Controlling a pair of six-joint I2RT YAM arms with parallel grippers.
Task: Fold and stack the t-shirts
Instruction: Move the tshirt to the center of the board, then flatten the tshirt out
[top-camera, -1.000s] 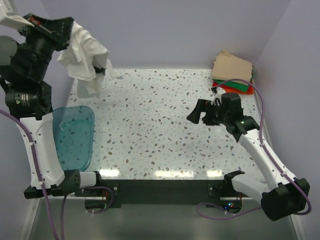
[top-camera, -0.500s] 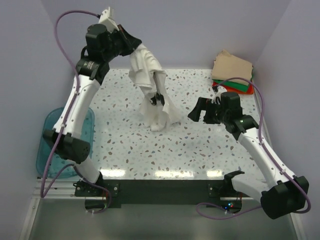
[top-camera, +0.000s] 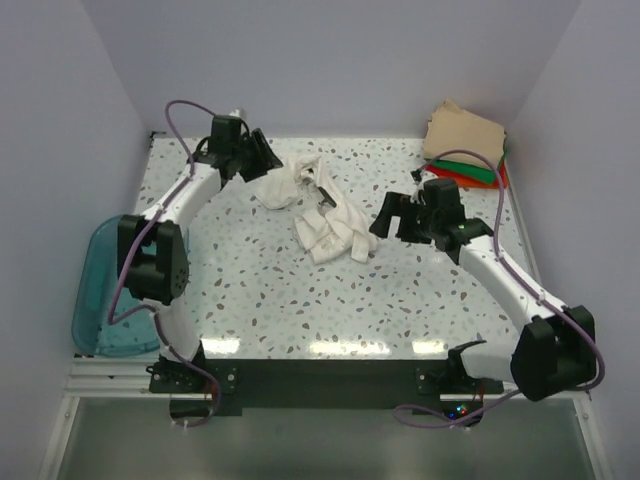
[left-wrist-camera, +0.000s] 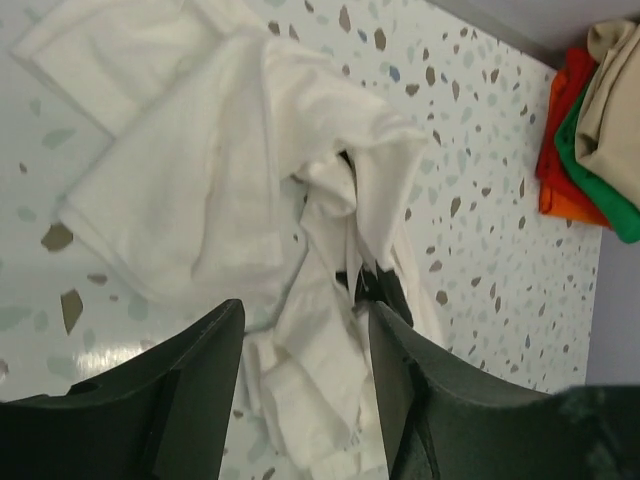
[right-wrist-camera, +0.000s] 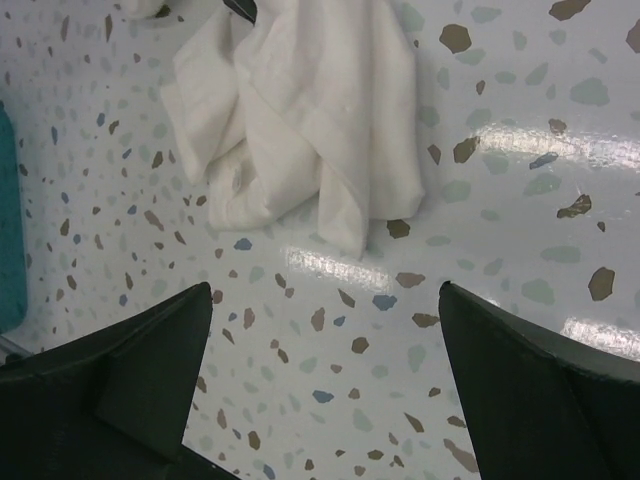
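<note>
A large white t-shirt (top-camera: 322, 212) lies crumpled in a heap on the speckled table, with a bit of black print showing in its folds (left-wrist-camera: 375, 285). My left gripper (top-camera: 262, 160) hovers well above the shirt's back-left end. Its jaws are open over the cloth (left-wrist-camera: 305, 340) and hold nothing. My right gripper (top-camera: 386, 220) stands wide open just right of the heap and looks down at bare table (right-wrist-camera: 325, 300), with the shirt (right-wrist-camera: 300, 110) ahead of it. Folded tan, green and orange-red t-shirts (top-camera: 465, 142) are stacked in the back right corner (left-wrist-camera: 590, 120).
A translucent teal plastic bin (top-camera: 105, 295) hangs at the table's left edge, its rim showing in the right wrist view (right-wrist-camera: 8, 230). Purple walls close the back and both sides. The left arm's cable loops above the table's back-left part.
The left arm swung the hanging white shirt from above the bin to the table, lowered it and opened, so it now lies in a heap. The right gripper edged toward it.
</note>
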